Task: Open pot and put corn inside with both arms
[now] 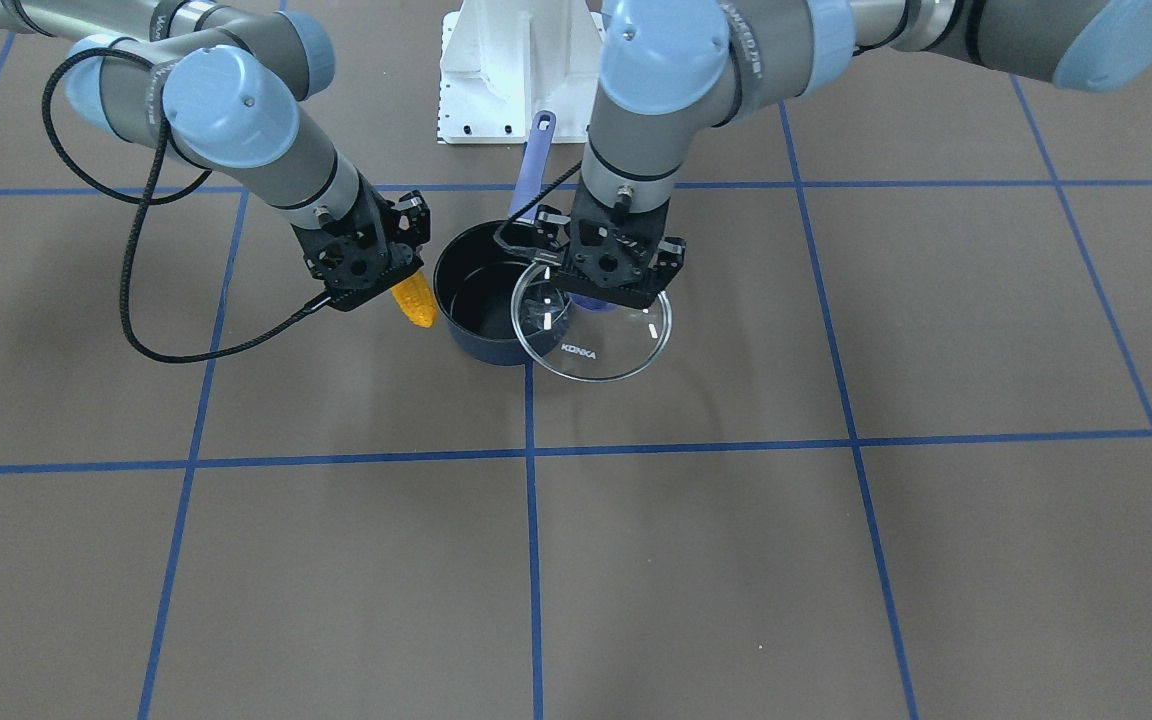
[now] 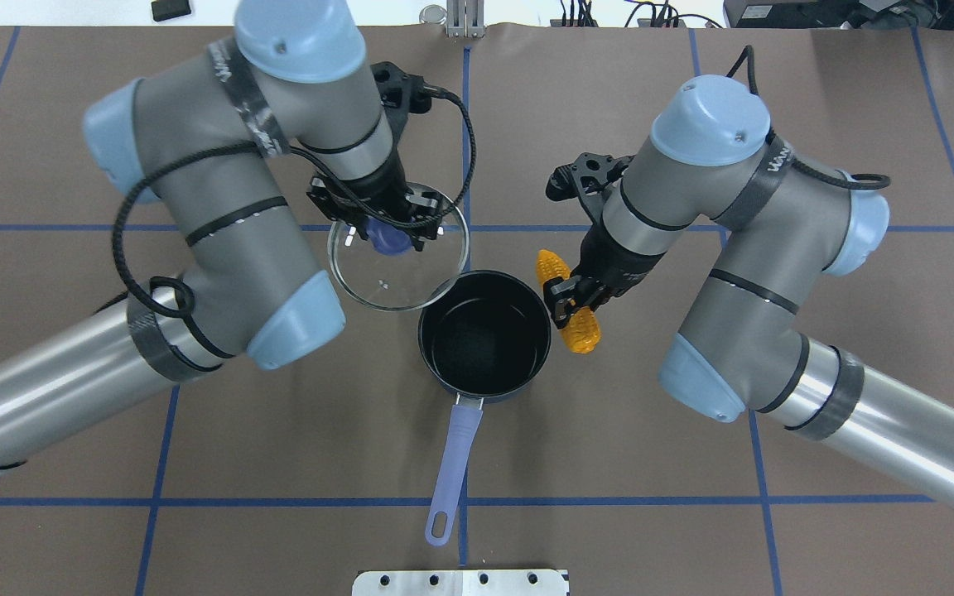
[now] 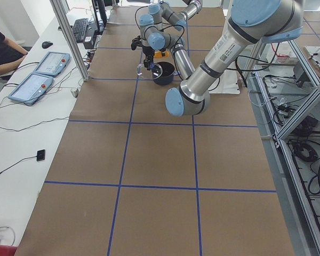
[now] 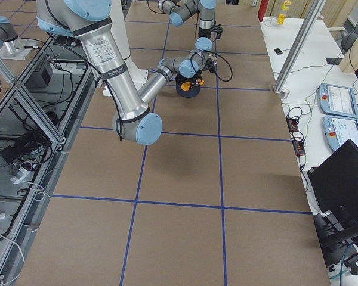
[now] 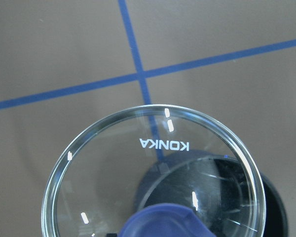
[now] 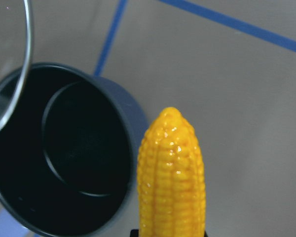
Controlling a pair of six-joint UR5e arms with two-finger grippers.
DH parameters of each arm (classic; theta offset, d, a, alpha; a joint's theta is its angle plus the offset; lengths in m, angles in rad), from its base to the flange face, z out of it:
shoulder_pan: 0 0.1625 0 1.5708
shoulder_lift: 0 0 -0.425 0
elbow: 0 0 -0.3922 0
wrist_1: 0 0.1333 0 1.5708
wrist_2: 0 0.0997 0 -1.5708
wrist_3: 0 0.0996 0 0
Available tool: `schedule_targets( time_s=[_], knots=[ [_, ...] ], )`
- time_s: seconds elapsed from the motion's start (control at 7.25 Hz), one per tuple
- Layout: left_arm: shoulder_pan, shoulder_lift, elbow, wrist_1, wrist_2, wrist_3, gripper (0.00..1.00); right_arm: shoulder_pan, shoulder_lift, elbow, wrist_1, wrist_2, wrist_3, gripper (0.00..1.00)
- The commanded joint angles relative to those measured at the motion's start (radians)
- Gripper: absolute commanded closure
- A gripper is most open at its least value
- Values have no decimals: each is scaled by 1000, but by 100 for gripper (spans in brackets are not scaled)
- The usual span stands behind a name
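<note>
The dark navy pot [image 2: 484, 334] stands open and empty at the table's middle, its purple-blue handle [image 2: 453, 451] toward the robot. My left gripper [image 2: 386, 225] is shut on the purple knob [image 2: 388, 240] of the glass lid [image 2: 398, 252]. It holds the lid in the air beside the pot's far-left rim, slightly over it. The lid also shows in the front view [image 1: 592, 325] and the left wrist view [image 5: 153, 173]. My right gripper [image 2: 574, 298] is shut on the orange-yellow corn [image 2: 567, 303], held just right of the pot. The corn's tip shows in the right wrist view [image 6: 172, 173] beside the pot [image 6: 64, 148].
The brown table [image 2: 609, 463] carries a grid of blue tape lines. A white base plate [image 1: 516, 70] stands at the robot's side, near the pot handle's end. An operator and control pendants [image 3: 37, 74] are at a side desk in the left view.
</note>
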Motion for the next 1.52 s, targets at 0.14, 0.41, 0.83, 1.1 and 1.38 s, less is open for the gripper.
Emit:
schedule_targets(
  time_s=[0.14, 0.41, 0.83, 1.1, 1.38],
  knots=[
    [-129, 122, -29, -7, -64, 204, 37, -110, 98, -75, 72, -77, 74, 56],
    [-183, 204, -42, -15, -65, 337, 37, -115, 114, -63, 71, -84, 101, 0],
    [-267, 448, -49, -154, -85, 510, 37, 1, 112, -6, 60, -30, 97, 0],
    [-267, 508, -16, -191, -87, 516, 36, 144, 44, 76, 36, 61, 91, 0],
    [-267, 550, 44, -198, -208, 614, 35, 297, 11, 81, 5, 94, 88, 0]
  ],
)
